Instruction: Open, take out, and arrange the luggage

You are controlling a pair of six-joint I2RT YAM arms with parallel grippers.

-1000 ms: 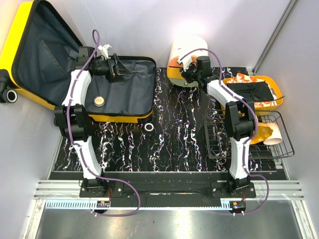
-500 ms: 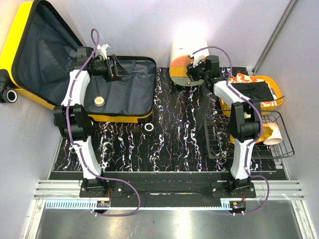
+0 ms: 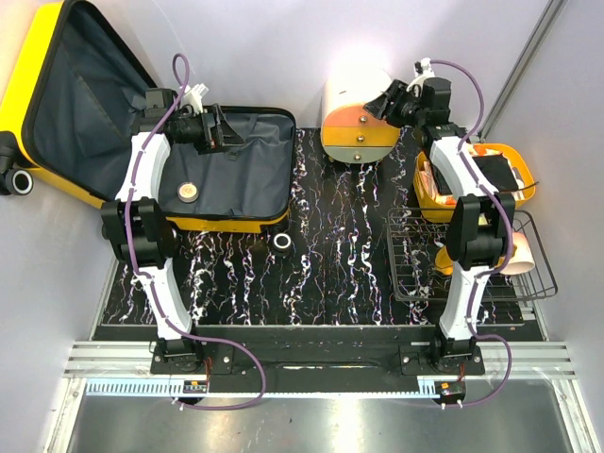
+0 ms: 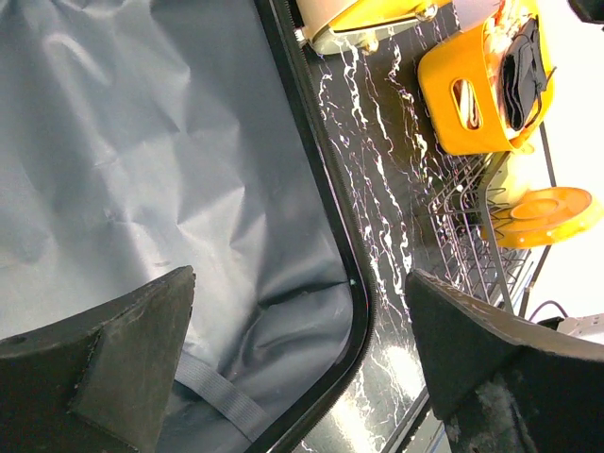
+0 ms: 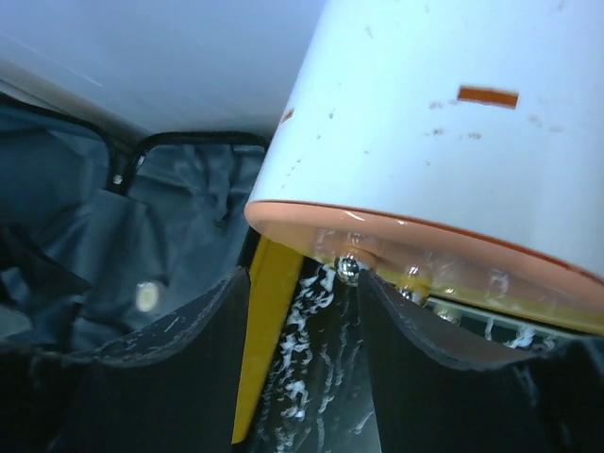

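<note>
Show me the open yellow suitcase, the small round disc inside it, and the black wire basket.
yellow suitcase [image 3: 255, 184], top external view, bare grey lining of the base half.
round disc [image 3: 189, 192], top external view, its centre.
wire basket [image 3: 415, 274], top external view, bare left part of its mesh floor.

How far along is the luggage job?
Done: the luggage lies open, lid up; a white cabinet with coloured drawers sits out on the table. In hand: nothing, both grippers open, the left gripper over the luggage, the right gripper beside the cabinet. Left: a round disc lies inside the luggage.
</note>
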